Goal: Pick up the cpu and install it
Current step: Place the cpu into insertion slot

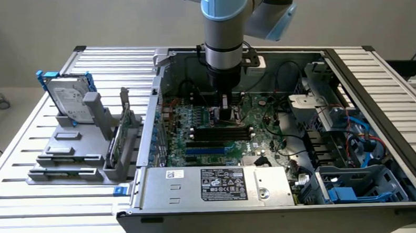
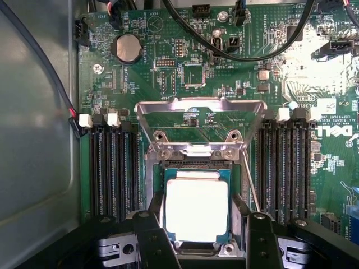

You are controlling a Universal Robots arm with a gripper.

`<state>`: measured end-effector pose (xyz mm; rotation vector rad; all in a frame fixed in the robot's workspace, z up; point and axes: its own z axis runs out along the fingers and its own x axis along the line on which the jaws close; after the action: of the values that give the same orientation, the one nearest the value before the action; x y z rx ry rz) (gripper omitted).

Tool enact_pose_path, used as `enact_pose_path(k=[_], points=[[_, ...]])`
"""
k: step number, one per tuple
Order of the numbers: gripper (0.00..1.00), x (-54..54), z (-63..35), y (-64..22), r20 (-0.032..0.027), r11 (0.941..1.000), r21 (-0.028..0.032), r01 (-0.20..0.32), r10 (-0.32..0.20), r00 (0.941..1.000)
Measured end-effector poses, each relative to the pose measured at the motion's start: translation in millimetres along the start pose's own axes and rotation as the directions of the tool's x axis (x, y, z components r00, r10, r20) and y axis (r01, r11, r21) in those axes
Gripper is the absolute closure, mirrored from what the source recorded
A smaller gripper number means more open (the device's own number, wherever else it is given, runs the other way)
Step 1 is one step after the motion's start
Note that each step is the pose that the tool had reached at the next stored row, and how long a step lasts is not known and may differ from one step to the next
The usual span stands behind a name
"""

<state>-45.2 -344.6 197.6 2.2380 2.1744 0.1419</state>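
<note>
My end effector (image 2: pixel 206 235) holds its fingers (image 2: pixel 152 244) apart, one on each side of the cpu (image 2: pixel 196 208) in its socket (image 2: pixel 195 164). A metal flap (image 2: pixel 199 115) stands open past it, with memory slots (image 2: pixel 112 168) beside.

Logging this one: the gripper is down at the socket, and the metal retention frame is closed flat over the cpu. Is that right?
Not quite: the wrist view shows the retention frame swung up open, leaving the cpu uncovered. The gripper is down at the socket, as said.
</note>
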Motion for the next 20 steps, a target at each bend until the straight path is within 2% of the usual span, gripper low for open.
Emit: enact_pose_path(k=[8,16,20], points=[[0.45,0.9,2.5,-0.3,0.0079,1.0000,0.0000,0.001,-0.001,1.0000],[0.45,1.8,3.9,-0.4,0.0092,1.0000,-0.0001,0.004,-0.004,1.0000],[0.45,2.1,4.2,-0.5,0.0109,1.0000,-0.0024,0.008,-0.008,0.9999]])
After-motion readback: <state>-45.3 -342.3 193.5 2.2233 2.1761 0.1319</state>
